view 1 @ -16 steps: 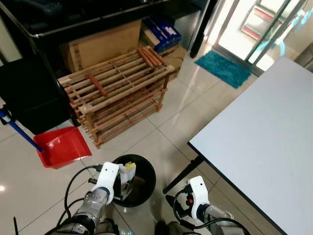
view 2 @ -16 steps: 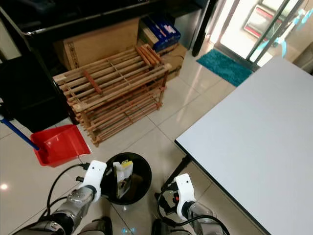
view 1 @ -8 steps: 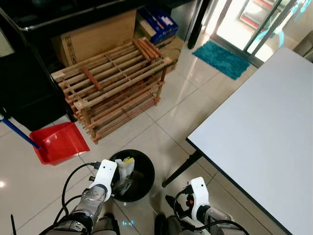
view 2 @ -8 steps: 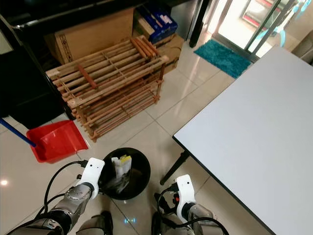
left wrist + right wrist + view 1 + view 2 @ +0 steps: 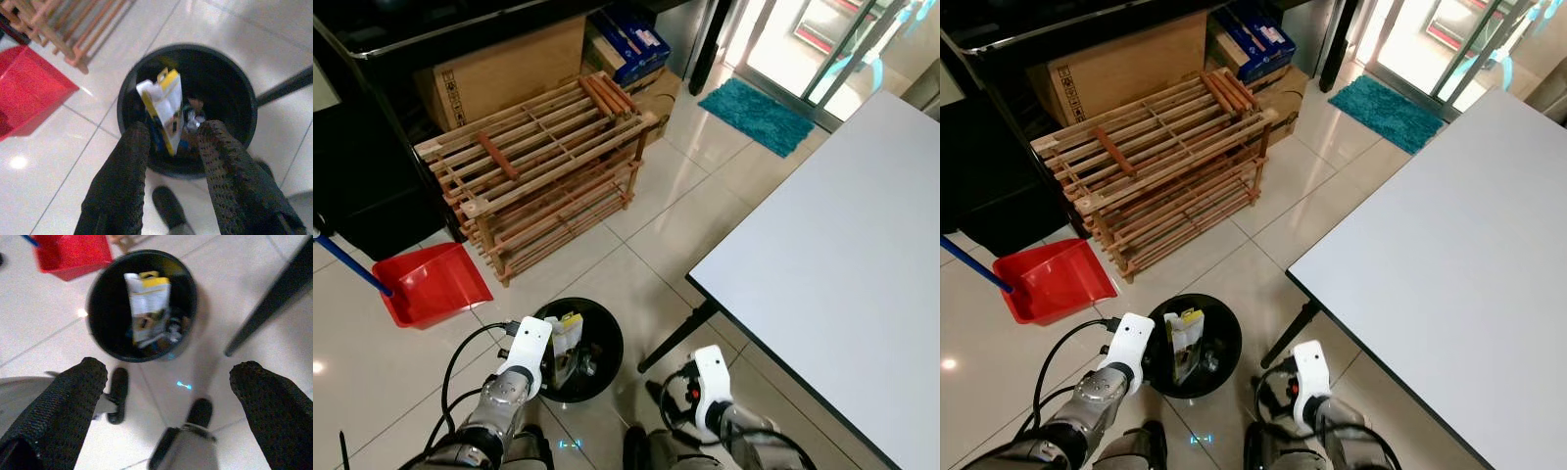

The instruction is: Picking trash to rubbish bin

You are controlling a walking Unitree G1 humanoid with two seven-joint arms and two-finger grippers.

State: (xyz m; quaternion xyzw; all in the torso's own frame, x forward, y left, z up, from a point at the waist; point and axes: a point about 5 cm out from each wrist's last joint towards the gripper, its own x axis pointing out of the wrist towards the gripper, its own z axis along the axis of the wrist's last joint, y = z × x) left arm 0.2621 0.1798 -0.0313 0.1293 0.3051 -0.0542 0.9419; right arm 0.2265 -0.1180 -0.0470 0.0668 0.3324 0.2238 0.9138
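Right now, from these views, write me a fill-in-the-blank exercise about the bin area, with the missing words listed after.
1. The yellow and white carton stands inside the round ____ bin.
2. The dustpan on the floor beside the wooden rack is ____.
3. The left pincer hangs above the bin with its fingers ____.
4. The mat by the glass door is ____.

Missing words: black; red; open; teal

Left gripper (image 5: 171, 147) jaws parted, right gripper (image 5: 168, 396) jaws spread wide, both arms angled downward
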